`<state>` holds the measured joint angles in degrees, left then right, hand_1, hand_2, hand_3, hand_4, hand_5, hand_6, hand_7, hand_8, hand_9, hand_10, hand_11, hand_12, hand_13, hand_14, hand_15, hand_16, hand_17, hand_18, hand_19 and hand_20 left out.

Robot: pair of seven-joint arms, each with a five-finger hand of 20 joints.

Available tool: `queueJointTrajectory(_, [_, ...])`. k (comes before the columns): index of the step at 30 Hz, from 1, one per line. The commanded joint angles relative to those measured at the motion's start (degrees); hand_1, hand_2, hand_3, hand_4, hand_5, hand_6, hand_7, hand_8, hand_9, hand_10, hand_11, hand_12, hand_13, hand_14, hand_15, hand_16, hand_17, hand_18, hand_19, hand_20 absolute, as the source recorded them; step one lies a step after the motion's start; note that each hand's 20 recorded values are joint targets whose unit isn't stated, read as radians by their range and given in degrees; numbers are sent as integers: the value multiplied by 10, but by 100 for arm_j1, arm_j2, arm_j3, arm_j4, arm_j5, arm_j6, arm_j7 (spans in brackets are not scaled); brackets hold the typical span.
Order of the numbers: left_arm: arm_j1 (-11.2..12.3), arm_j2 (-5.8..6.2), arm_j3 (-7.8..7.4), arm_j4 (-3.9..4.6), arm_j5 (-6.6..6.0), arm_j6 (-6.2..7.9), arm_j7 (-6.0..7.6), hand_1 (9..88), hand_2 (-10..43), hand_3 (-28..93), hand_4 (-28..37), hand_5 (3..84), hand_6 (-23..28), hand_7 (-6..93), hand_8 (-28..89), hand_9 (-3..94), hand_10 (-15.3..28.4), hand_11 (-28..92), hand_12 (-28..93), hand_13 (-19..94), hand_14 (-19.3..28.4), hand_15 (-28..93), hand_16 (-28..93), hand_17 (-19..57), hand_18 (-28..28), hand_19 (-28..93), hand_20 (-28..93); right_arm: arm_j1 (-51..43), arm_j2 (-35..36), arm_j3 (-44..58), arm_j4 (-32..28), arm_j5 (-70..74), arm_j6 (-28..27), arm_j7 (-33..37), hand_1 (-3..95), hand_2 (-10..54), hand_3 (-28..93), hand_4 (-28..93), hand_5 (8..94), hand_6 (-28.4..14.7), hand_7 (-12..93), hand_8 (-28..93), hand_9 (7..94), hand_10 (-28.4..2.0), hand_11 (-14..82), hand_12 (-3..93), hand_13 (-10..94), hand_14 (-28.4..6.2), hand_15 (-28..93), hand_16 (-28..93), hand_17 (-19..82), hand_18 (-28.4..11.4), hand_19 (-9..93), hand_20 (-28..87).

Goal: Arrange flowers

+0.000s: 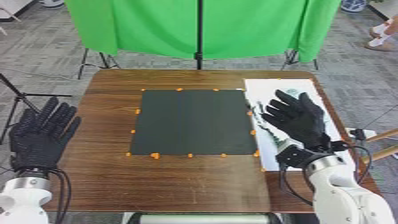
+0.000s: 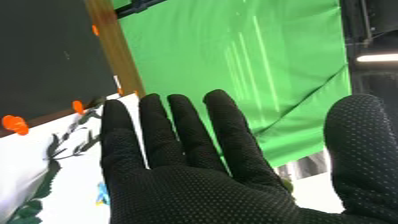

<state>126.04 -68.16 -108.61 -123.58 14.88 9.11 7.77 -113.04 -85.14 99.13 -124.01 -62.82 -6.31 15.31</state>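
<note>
"Fingers, right hand [image 1: 300,122]: how listed?"

"Straight and spread, thumb held apart, released. Black fabric glove, dotted grip. Hand over the white sheet [image 1: 275,87] on the right side of the brown table [image 1: 195,190]; glove and sheet do not touch."

"Fingers, left hand [image 1: 37,140]?"

"Likewise straight, released. Hand at the table's left edge."

"Hidden or unclear items?"

"Part of the plant material, covered by the right hand in the head view. Rounded foliage [image 2: 27,207], cut off by the wrist view's edge. One small blue-and-yellow item [image 2: 102,194], partly behind the glove, kind uncertain. Blossoms among the stems: too indistinct to confirm."

"The leafy sprigs [image 2: 51,146], their look and place?"

"Dark green, slender stems, narrow pointed leaves branching to either side; rounder, fuller leaves on the neighbouring foliage. All on the white sheet, near the glove, along the side next to the black mat [image 1: 191,122]."

"Remaining entries?"

"Small orange pieces [image 1: 155,155], several, set around the mat's border. Green cloth [image 1: 151,30], one, hung beyond the table's far edge."
</note>
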Motion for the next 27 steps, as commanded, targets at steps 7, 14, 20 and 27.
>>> queueJointTrajectory(7, [101,-139,18,29,-149,220,88,301,118,715,-283,451,75,95,-78,373,129,134,109,286,115,213,-65,-5,98,204,123,125,120,254,-70,-886,-412,-48,217,-35,783,-263,350,-58,157,-124,340,-135,74,100,296,-128,82,125,120,-165,189,124])
queueJointTrajectory(14, [74,-166,-34,30,-73,148,175,300,117,717,-283,444,76,95,-78,359,128,132,109,275,114,211,-65,-7,99,205,124,-142,98,457,-273,-2296,-654,-250,278,-94,791,-269,365,-58,178,-138,343,-150,85,100,302,-125,89,122,122,-162,195,128])
queueJointTrajectory(20, [155,-124,-20,-16,-44,68,106,302,118,715,-283,445,76,97,-78,365,129,135,111,280,115,215,-63,-8,100,207,125,-388,620,161,-446,-5227,-141,-146,285,-95,784,-278,388,-71,179,-138,374,-172,107,109,342,-151,161,149,139,-180,328,167])
queueJointTrajectory(27, [142,-119,17,-12,-55,102,57,302,119,714,-283,445,78,98,-78,369,130,138,112,283,118,219,-62,-9,102,209,126,-573,952,-381,-365,-7663,398,436,322,-95,754,-282,491,-67,255,-143,484,-177,198,172,428,-157,354,166,168,-208,537,208])
